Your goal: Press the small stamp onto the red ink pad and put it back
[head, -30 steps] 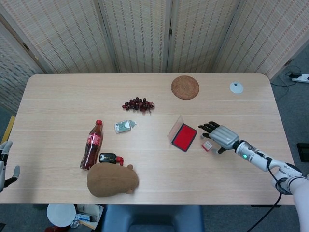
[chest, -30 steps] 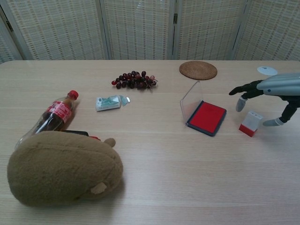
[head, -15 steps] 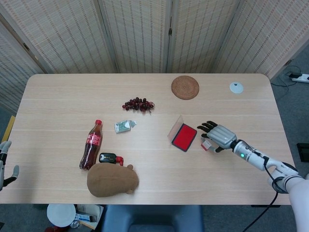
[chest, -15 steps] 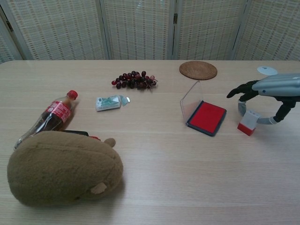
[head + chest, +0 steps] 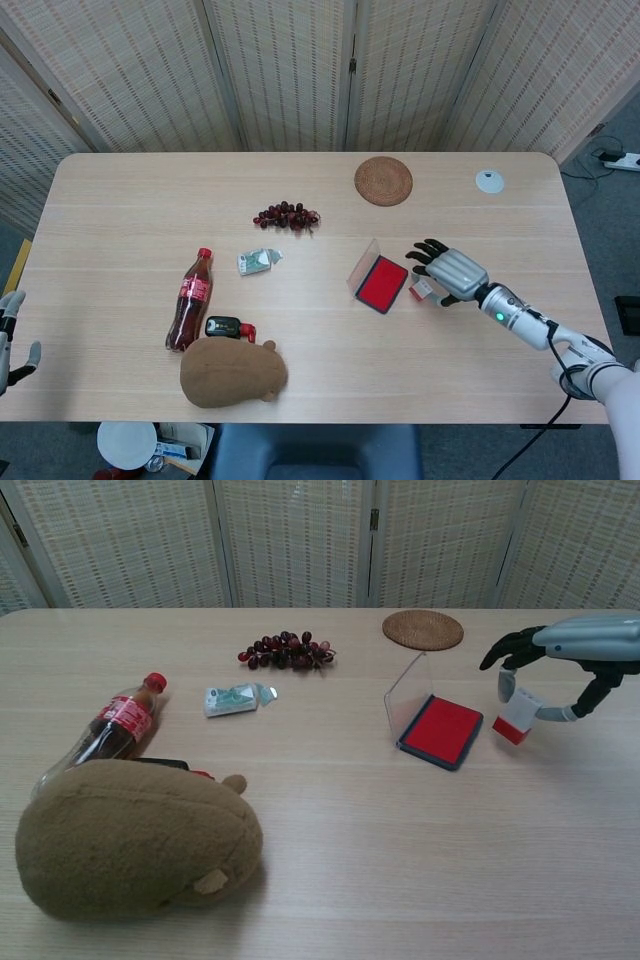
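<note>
The small stamp point(image 5: 517, 716), white with a red base, is pinched by my right hand point(image 5: 560, 660) and hangs tilted just above the table, right of the ink pad. In the head view the stamp point(image 5: 421, 289) shows under the right hand point(image 5: 452, 274). The red ink pad point(image 5: 441, 730) lies open, its clear lid point(image 5: 409, 693) standing up at its left side; the same red ink pad point(image 5: 382, 283) sits mid-table in the head view. My left hand point(image 5: 10, 340) hangs off the table's left edge, fingers apart, holding nothing.
A cola bottle point(image 5: 189, 300) lies beside a brown plush toy point(image 5: 232, 372) at the front left. Dark grapes point(image 5: 287, 215), a crumpled wrapper point(image 5: 257, 261), a woven coaster point(image 5: 383, 181) and a small white disc point(image 5: 489, 181) lie further back.
My right hand closed on the stamp, lifted it off the table and carried it left, toward the ink pad. The left hand stayed put.
</note>
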{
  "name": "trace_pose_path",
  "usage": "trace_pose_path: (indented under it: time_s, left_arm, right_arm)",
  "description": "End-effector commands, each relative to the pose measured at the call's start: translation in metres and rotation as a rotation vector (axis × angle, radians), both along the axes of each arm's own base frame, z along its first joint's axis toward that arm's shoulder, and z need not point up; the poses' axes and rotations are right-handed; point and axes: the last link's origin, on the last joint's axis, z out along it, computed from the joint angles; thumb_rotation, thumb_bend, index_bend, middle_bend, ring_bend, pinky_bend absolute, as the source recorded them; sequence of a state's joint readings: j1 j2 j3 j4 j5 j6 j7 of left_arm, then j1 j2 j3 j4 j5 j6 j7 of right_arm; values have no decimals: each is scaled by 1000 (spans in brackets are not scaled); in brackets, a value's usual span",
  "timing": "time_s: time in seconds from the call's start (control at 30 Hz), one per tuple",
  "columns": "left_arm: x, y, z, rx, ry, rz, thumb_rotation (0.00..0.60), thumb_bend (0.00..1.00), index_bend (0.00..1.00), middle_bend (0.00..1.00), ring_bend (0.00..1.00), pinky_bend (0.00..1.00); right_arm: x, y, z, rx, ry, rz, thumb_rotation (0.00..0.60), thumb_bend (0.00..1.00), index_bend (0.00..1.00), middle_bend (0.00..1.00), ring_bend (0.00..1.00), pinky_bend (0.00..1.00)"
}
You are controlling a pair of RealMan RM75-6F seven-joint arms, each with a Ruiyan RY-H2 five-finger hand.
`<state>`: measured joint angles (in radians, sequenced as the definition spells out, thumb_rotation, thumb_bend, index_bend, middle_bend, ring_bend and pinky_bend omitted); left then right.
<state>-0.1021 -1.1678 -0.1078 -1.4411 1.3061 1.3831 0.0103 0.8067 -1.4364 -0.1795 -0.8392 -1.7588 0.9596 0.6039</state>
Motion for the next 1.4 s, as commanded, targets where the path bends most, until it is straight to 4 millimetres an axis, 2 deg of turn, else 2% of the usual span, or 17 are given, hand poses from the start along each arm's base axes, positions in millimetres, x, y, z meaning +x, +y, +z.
trace_pose_path:
  time_s: [0.03,0.7,1.4]
  left_arm:
    - [0,0,1,-1,-5,-1,600,427,0,0,0,0]
    - [0,-3,11,5,-64,-29,600,427,0,0,0,0]
    - [3,-5,12,7,-65,-42,600,427,0,0,0,0]
  right_arm:
    - [7,-6,-3,-4,-7,-9,600,421,555,125,0,0]
    - [57,-36,-42,6,-13,1,600,409,568,125,0,0]
    - [56,-29,-48,20,32,10,600,407,568,124,0,0]
